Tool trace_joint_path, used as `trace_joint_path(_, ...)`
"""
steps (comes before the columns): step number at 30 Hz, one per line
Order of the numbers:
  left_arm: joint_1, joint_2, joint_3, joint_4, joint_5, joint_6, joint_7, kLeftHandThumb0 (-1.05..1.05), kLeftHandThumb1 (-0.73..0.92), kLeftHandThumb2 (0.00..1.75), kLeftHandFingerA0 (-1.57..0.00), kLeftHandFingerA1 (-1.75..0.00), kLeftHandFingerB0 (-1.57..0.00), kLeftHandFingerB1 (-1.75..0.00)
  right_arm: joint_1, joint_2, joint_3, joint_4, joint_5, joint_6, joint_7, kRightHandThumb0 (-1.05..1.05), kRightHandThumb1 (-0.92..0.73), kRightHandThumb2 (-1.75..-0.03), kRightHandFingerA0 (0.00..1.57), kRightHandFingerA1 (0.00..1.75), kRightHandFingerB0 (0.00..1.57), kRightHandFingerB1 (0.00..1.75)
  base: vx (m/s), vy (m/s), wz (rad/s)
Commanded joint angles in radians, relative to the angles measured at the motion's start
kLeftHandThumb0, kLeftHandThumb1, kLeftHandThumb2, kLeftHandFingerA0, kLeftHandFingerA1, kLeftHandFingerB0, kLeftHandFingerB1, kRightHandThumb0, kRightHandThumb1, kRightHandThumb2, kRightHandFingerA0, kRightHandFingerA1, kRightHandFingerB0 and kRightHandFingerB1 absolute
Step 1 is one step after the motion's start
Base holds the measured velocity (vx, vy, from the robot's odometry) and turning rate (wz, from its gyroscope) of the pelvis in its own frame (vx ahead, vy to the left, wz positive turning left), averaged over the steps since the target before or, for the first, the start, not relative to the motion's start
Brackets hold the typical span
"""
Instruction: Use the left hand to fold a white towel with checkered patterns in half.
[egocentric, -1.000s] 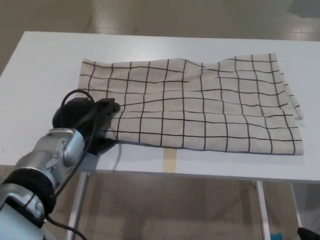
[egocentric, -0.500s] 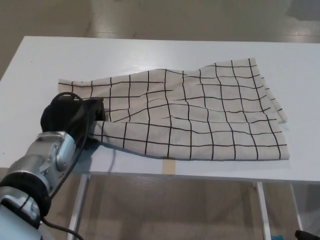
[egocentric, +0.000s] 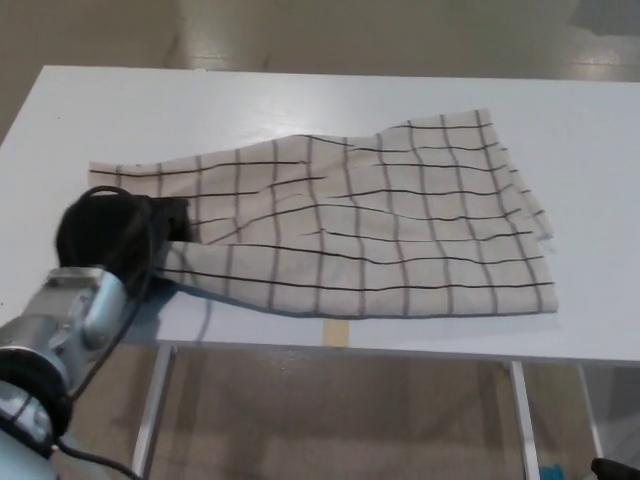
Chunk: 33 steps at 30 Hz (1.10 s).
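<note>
Now the white surface (egocentric: 330, 110) fills the view, running wide from left to right, with the beige floor (egocentric: 330, 410) below its near edge and a metal leg (egocentric: 522, 420) under it on the right. Spread across the middle lies the white towel with checkered patterns (egocentric: 380, 225), its long axis going left to right along the surface, the right end flat near the near edge and the left end narrowing toward the robot's arm. Ripples run across the cloth from the left end toward the far right corner. At that left end sits the left hand (egocentric: 120, 232), black, fingers (egocentric: 172, 218) closed together, clamped on the towel's near-left edge, the cloth bunched right at the grip. Behind it, the silver forearm (egocentric: 60, 325) comes in from the lower left, a black cable (egocentric: 105, 195) looping over the hand.
</note>
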Motion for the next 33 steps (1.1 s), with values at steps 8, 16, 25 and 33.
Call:
trace_joint_path(8,-0.156,0.218,-0.178,0.043,0.232,0.051,0.242,-0.22,0.62,0.54,-0.74,-1.75,-0.60,-1.71,0.013,-0.025,-0.016,-0.048,0.033,0.036,0.039,-0.33,-0.57,-0.56,0.63,0.57,0.70,0.56,0.00,0.000,0.00)
trace_joint_path(16,-0.216,0.271,-0.222,0.040,0.273,0.022,0.258,-0.19,0.60,0.54,-0.77,-1.75,-0.63,-1.69,0.024,-0.026,-0.022,-0.072,0.046,0.072,0.050,-0.33,-0.57,-0.56,0.63,0.58,0.69,0.56,0.00,0.000,0.00)
trace_joint_path(25,-0.387,0.218,-0.467,0.018,0.501,0.009,0.374,-0.39,0.44,0.53,-0.94,-1.56,-0.96,-0.51,0.047,-0.022,-0.017,-0.123,0.030,0.121,0.029,-0.32,-0.59,-0.56,0.63,0.58,0.69,0.55,0.00,0.000,0.00)
trace_joint_path(33,-0.450,0.144,-0.503,-0.025,0.503,-0.051,0.351,-0.35,0.44,0.56,-0.97,-1.51,-1.01,-0.56,0.055,-0.019,-0.020,-0.151,0.046,0.143,0.043,-0.32,-0.59,-0.56,0.63,0.59,0.69,0.56,0.00,0.000,0.00)
